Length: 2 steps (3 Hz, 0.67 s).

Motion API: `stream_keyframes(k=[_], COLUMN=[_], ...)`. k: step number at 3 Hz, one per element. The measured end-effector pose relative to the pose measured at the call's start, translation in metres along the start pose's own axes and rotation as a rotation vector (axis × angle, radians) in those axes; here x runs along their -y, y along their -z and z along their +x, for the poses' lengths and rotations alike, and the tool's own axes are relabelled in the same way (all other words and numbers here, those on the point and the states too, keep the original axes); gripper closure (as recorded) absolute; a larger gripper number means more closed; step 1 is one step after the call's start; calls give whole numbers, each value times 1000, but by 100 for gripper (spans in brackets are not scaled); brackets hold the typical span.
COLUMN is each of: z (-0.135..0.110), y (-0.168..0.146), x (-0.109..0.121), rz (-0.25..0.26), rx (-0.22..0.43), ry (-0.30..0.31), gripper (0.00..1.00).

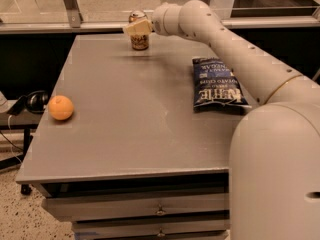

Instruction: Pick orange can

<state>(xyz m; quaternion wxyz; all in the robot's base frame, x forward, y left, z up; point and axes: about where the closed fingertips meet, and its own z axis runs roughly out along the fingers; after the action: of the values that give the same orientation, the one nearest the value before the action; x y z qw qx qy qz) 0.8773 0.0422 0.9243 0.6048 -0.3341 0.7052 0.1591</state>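
The orange can [139, 42] stands upright at the far edge of the grey table [135, 114], left of centre. It is orange-brown with a mottled print and a silvery top. My gripper [137, 28] is at the end of the white arm [225, 39], which reaches in from the right. The gripper lies in front of the can's upper half and hides it. The can's lower part and its top rim show.
A dark blue chip bag [217, 84] lies flat on the right side of the table, under the arm. A round orange fruit [61, 107] sits near the left edge. Headphones [31, 102] lie on a lower surface to the left. Drawers [160, 210] are below the table's front.
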Motion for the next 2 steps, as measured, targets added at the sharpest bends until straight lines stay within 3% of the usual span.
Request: stream_keyframes(k=[2], z=[7], y=[-19], x=[-27], rz=[-79], rx=[-6], ry=[-18], gripper=[41])
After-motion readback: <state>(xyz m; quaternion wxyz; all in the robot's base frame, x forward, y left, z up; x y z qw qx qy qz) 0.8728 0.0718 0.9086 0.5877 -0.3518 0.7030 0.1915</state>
